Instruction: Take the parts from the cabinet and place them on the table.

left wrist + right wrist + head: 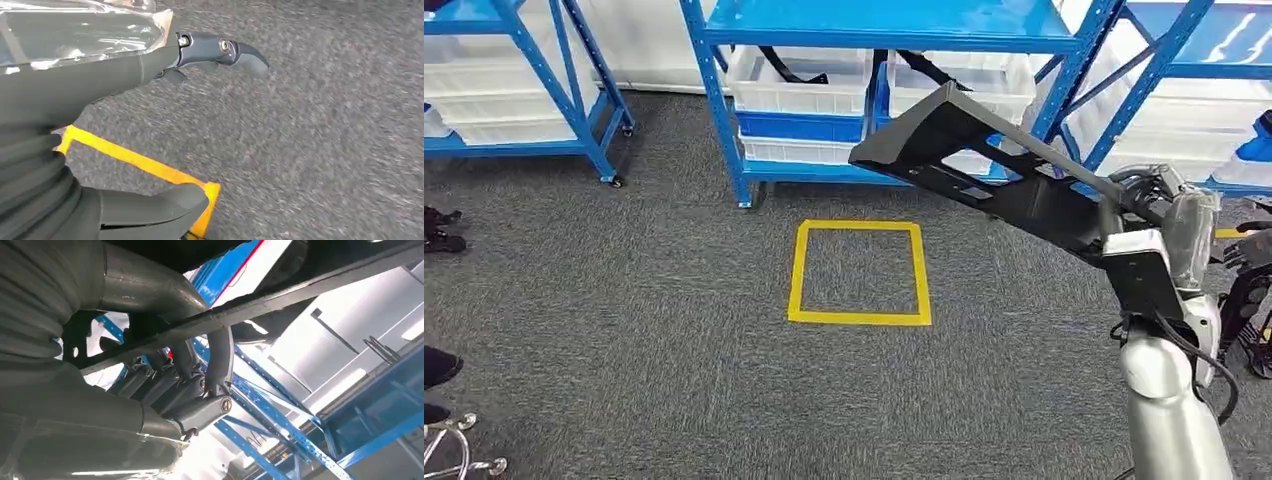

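A long black part (pixel 984 165), flat and bracket-like, slants up and to the left in the head view, over the grey carpet in front of the blue cabinet (pixel 884 30). My right hand (pixel 1166 222) grips it at its lower right end. In the right wrist view the fingers (pixel 192 397) curl round a dark bar of the part (pixel 310 287). My left hand (pixel 105 95) hangs over the carpet with its fingers (pixel 220 47) and thumb (pixel 150 210) apart and nothing between them.
A yellow tape square (pixel 860 272) marks the carpet before the cabinet, whose shelves hold white bins (pixel 799 80) with black parts. More blue racks (pixel 534 60) stand left and right. A person's shoes (pixel 439 228) and a chair base (pixel 454 450) are at the left edge.
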Controlling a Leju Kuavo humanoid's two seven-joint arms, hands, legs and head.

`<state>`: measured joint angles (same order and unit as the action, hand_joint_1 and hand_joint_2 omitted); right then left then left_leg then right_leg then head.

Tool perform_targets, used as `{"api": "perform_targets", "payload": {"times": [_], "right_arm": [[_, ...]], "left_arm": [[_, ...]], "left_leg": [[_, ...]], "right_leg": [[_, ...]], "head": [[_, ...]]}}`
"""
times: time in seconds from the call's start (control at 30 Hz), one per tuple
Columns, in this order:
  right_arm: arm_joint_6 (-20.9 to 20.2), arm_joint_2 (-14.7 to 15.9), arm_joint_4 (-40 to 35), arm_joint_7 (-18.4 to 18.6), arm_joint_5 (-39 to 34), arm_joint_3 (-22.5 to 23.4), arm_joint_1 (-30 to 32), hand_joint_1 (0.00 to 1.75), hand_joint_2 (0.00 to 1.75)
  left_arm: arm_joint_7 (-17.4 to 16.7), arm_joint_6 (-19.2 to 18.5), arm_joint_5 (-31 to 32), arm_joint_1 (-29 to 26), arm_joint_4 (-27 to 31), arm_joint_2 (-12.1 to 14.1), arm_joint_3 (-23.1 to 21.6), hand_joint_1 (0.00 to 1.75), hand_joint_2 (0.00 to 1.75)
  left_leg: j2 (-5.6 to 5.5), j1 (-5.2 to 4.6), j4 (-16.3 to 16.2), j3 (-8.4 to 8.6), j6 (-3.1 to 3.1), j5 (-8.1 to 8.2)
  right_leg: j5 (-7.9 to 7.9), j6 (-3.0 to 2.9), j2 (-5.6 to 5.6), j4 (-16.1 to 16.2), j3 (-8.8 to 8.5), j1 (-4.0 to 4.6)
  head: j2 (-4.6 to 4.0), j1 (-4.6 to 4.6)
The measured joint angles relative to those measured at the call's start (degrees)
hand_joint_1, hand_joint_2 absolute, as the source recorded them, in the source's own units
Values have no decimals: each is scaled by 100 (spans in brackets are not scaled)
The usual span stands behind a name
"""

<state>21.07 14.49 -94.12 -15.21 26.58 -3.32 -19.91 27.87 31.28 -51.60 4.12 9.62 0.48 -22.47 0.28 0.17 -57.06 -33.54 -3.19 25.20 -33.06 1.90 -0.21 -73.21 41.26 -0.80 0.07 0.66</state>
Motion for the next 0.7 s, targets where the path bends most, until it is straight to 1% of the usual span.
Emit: {"api": "perform_targets", "payload": {"times": [0.03,0.07,0.1,0.13,0.17,0.2,0.23,0.27,0.3,0.33,0.37,0.4,0.43,0.47,0.5,0.53,0.57,0.6,0.63,0.67,0.7], "right_arm": [[0,-2,0,0,9,0,9,175,175],[0,0,0,0,9,0,13,175,175],[0,2,0,0,11,2,12,175,175],[0,4,0,0,9,2,12,175,175],[-2,4,-2,0,9,2,9,175,175],[-2,4,-4,0,11,2,0,175,175],[-4,4,-17,-2,13,2,9,175,175],[-9,4,-22,-4,11,4,12,175,175],[-9,7,-24,-7,13,7,3,175,175],[-9,4,-24,-7,11,4,8,175,175],[-11,2,-22,-7,11,2,12,175,175],[-15,-2,-24,-7,11,0,12,175,175],[-15,-7,-26,-7,9,0,9,175,175],[-15,-9,-35,-7,9,0,15,175,175],[-15,-15,-50,-7,9,0,31,175,175],[-13,-15,-76,-7,9,0,59,175,175],[-7,-17,-105,-7,9,2,98,175,175],[2,-15,-133,-7,11,9,137,175,175],[2,-9,-157,-7,11,15,165,175,175],[4,-4,-186,-7,11,33,191,175,175],[4,4,-234,-7,11,57,213,175,175]], "left_arm": [[-9,7,2,-1,0,-2,0,0,175],[-9,7,7,-3,0,-9,0,0,175],[-9,9,9,-3,0,-18,0,0,175],[-9,9,9,-3,0,-20,0,0,175],[-9,9,9,0,0,-22,0,0,175],[-9,11,9,-3,0,-9,0,0,175],[-9,13,11,-2,0,-9,-2,0,175],[-9,17,11,-5,0,-9,0,0,175],[-9,20,11,-10,0,-9,0,0,175],[-9,22,11,-18,0,-7,0,0,175],[-9,26,11,-30,-2,-7,0,0,175],[2,26,11,-32,-2,-9,-2,0,175],[11,31,13,-29,-2,-9,0,0,175],[13,35,15,-28,-2,-7,0,0,175],[18,41,24,-26,-2,-7,0,0,175],[18,42,61,-26,-2,-7,0,0,175],[18,41,77,-26,-2,-11,-2,0,175],[17,41,113,-22,0,-13,-2,0,175],[15,41,131,-18,0,-15,-2,0,175],[9,48,142,-10,7,-13,-2,0,175],[9,61,173,5,17,-13,-2,0,175]], "left_leg": [[3,0,-2,-79,7,-61],[10,5,-5,-188,20,-145],[13,12,-12,-269,42,-208],[13,29,-24,-365,75,-278],[10,34,-51,-437,114,-340],[2,7,-74,-489,160,-389],[2,5,-73,-508,194,-445],[5,-9,-43,-502,227,-520],[9,-3,-20,-509,245,-578],[7,2,-9,-521,285,-623],[-2,40,-38,-554,317,-588],[-19,48,-209,-627,346,-221],[-19,56,-535,-713,366,195],[-27,56,-967,-814,388,554],[-29,56,-1423,-900,411,818],[-30,56,-1756,-922,420,870],[-30,60,-1884,-854,418,738],[-29,65,-1785,-683,416,514],[-29,73,-1515,-423,411,323],[-31,84,-1051,-40,397,254],[-58,93,-553,366,379,404]], "right_leg": [[-30,54,0,-224,4,-8],[71,142,0,-231,-118,-27],[227,223,-1,-24,-322,-45],[404,299,-1,430,-671,-70],[455,319,-3,979,-1076,-92],[218,273,1,1532,-1439,-83],[147,182,31,1728,-1540,-7],[173,158,17,1695,-1429,-9],[206,102,22,1644,-1405,6],[246,37,19,1640,-1369,4],[323,-49,7,1663,-1309,-99],[395,-100,-10,1659,-1236,-76],[462,-179,-17,1658,-1164,-70],[538,-197,-16,1656,-1123,-55],[620,-203,-16,1651,-1011,-43],[701,-195,-15,1636,-905,-32],[772,-184,-15,1629,-801,-30],[838,-162,-14,1616,-703,-30],[897,-142,-12,1595,-618,-31],[942,-100,-9,1573,-542,-33],[975,-71,-12,1532,-504,-28]], "head": [[0,2],[0,2],[0,2],[0,-2],[0,2],[0,7],[0,-6],[0,-4],[0,-17],[0,-17],[0,-24],[0,-32],[0,-42],[0,-55],[0,-46],[0,-53],[0,-55],[0,-55],[0,-57],[0,-57],[0,-63]]}}
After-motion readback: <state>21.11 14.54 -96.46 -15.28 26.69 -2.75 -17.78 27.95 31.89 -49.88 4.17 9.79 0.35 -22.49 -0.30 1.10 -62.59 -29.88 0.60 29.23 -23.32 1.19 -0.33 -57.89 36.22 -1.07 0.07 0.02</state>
